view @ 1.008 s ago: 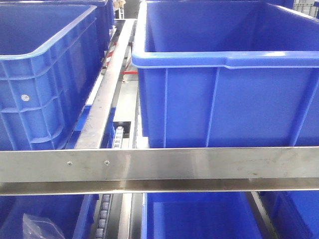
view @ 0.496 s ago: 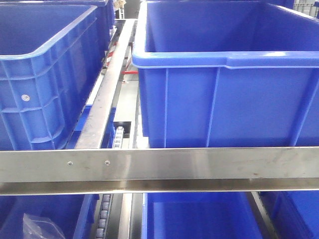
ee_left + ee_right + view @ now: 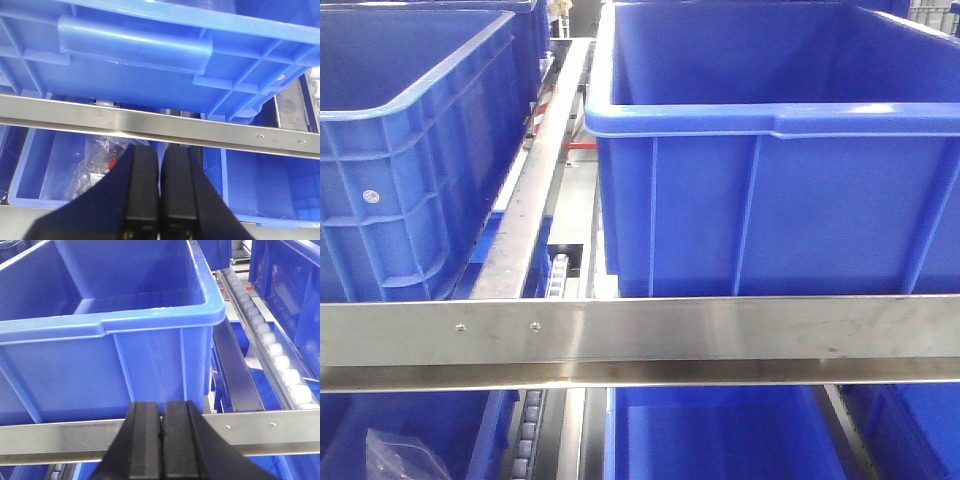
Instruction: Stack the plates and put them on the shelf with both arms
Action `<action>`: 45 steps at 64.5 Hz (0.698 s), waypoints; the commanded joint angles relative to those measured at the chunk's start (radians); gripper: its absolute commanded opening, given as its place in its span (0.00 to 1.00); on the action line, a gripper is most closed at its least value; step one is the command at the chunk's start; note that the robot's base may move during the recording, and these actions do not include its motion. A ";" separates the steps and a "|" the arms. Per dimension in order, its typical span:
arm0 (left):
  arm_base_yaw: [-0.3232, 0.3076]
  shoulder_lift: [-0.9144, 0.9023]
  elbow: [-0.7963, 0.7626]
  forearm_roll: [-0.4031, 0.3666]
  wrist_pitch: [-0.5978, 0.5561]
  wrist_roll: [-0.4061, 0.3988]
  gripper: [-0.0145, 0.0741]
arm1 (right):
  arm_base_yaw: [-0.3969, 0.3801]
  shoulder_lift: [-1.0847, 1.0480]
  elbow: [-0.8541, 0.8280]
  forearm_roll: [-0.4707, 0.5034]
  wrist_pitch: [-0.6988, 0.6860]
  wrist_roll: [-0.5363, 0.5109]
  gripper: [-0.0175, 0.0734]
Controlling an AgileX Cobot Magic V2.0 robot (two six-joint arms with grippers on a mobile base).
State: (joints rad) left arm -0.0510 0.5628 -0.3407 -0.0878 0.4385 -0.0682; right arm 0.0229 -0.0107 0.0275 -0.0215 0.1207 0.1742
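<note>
Blue plastic is filling nearly everything I am looking at: a large blue bin (image 3: 775, 150) is sitting on the upper level just behind the steel rail (image 3: 640, 335) that crosses the front view, and a second blue bin (image 3: 410, 140) is standing to its left, apart from it, with a grey metal divider (image 3: 535, 185) running between them. Below the rail, a clear plastic bag (image 3: 395, 455) is lying in a lower bin at the left.

My left gripper (image 3: 160, 187) is pointing at the same rail from below, its two black fingers (image 3: 142, 190) pressed together with nothing between them; beyond them a crumpled clear bag (image 3: 100, 160) is resting in a lower blue tray (image 3: 45, 165).

My right gripper (image 3: 161, 440) is sitting just in front of the rail too, its fingers (image 3: 145, 440) closed against each other and holding nothing. White rollers (image 3: 272, 352) are running along the right of the bin.

Neither plate is showing in any of my views.
</note>
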 commanded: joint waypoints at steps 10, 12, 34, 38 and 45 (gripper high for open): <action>-0.006 0.005 -0.029 -0.009 -0.072 -0.007 0.26 | -0.006 -0.019 0.001 0.000 -0.082 -0.004 0.22; -0.006 0.005 -0.029 0.014 -0.072 -0.002 0.26 | -0.006 -0.019 0.001 0.000 -0.082 -0.004 0.22; -0.004 -0.279 0.111 0.145 -0.335 -0.002 0.26 | -0.006 -0.019 0.001 0.000 -0.082 -0.004 0.22; -0.004 -0.332 0.176 0.135 -0.417 -0.002 0.26 | -0.006 -0.019 0.001 0.000 -0.082 -0.004 0.22; -0.004 -0.423 0.289 0.127 -0.549 -0.002 0.26 | -0.006 -0.019 0.001 0.000 -0.082 -0.004 0.22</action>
State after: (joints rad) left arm -0.0510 0.1811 -0.0827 0.0497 0.0700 -0.0682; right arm 0.0229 -0.0107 0.0275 -0.0215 0.1207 0.1742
